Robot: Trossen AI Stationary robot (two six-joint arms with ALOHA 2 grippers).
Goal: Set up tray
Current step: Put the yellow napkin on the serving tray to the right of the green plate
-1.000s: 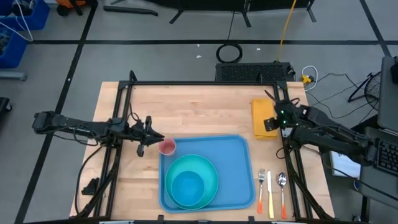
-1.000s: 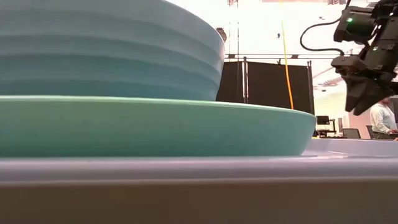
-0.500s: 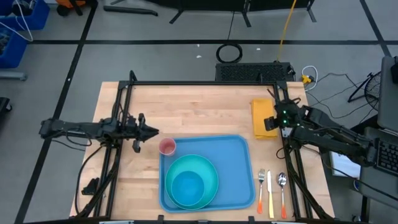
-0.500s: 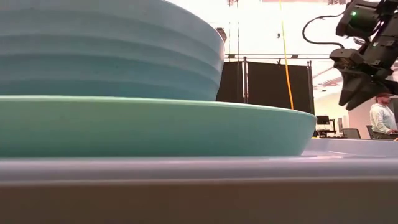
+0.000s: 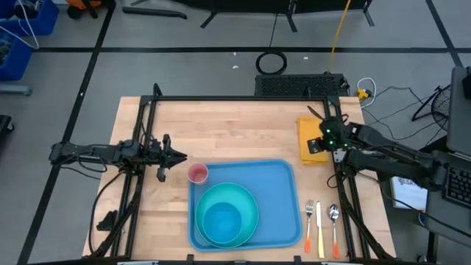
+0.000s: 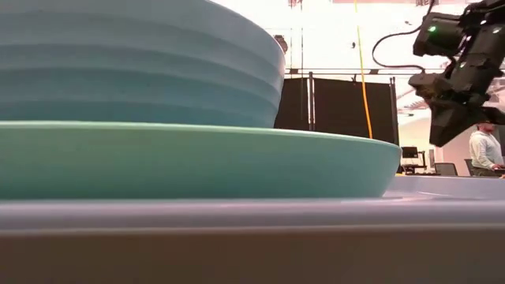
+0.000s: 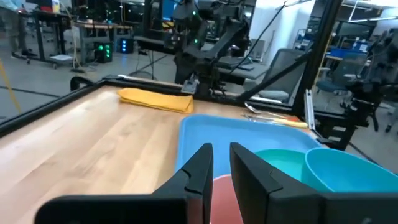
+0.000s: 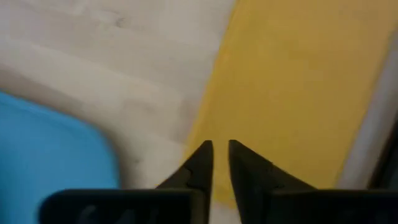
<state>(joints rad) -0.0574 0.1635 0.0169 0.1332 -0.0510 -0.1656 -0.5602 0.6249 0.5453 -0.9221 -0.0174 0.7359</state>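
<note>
Wooden tabletop (image 5: 228,136) inside a black frame, grey lab floor around it, desks and monitors in the room behind.

Right gripper (image 5: 318,145) hovers over the yellow-orange napkin (image 5: 308,129), at that cloth's edge nearest the tray; fingers nearly together, only a narrow slit between the tips, nothing held. Right wrist view: tips (image 8: 214,149) sit over the napkin's long edge, where cloth meets bare wood. Tray corner shows just off to one side of the tips (image 8: 56,149), apart from the napkin. Low view: this gripper (image 6: 450,118) hangs above table level, green LED lit on the wrist.

Blue tray (image 5: 280,199) lies flat at the table's near edge, just beside the right gripper and between the two arms. On it: turquoise plate (image 5: 250,199) with a blue bowl (image 5: 221,221) sitting in it. Pink cup (image 5: 197,174) stands at the tray's corner nearest the left gripper; cannot tell whether it is on the rim or just off it.

Beyond the tray from the left arm, near the right arm's base: fork (image 5: 310,221), knife (image 5: 321,228) and spoon (image 5: 333,224), side by side on the wood.

Left gripper (image 5: 176,155) waits just short of the pink cup, pointing at it, fingers close together with a thin gap, empty. Left wrist view: cup rim (image 7: 221,193) right below the tips.

Person (image 6: 483,150) stands in the far background.
</note>
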